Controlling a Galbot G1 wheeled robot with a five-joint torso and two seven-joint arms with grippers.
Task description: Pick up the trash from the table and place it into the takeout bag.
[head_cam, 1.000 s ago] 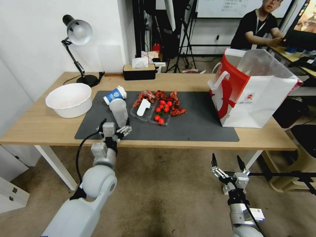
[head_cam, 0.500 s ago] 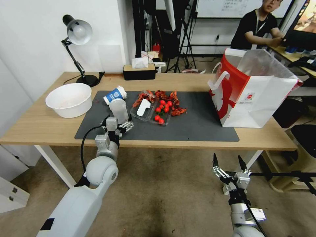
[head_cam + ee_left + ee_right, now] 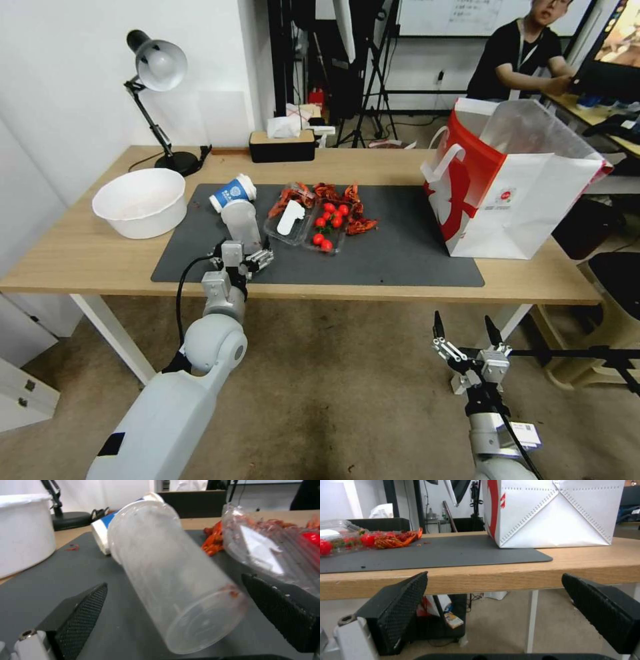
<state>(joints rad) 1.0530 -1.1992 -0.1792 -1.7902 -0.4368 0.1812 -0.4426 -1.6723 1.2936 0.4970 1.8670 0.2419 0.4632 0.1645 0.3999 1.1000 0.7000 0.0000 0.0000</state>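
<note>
Straddling the clear plastic cup (image 3: 173,580) with the left claw (image 3: 241,257), released, pads either side, apart from it.

Lying tipped on the worktop's grey mat (image 3: 400,257), mouth against the blue-and-white paper cup (image 3: 232,192) (print unreadable). Right claw (image 3: 465,331) released below the worktop edge, facing the takeout bag (image 3: 560,512).

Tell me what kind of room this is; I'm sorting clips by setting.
Probably an office or lab used for recording: a light-wood table with a desk lamp, tripod stands behind it, and a whiteboard on the far wall.
</note>
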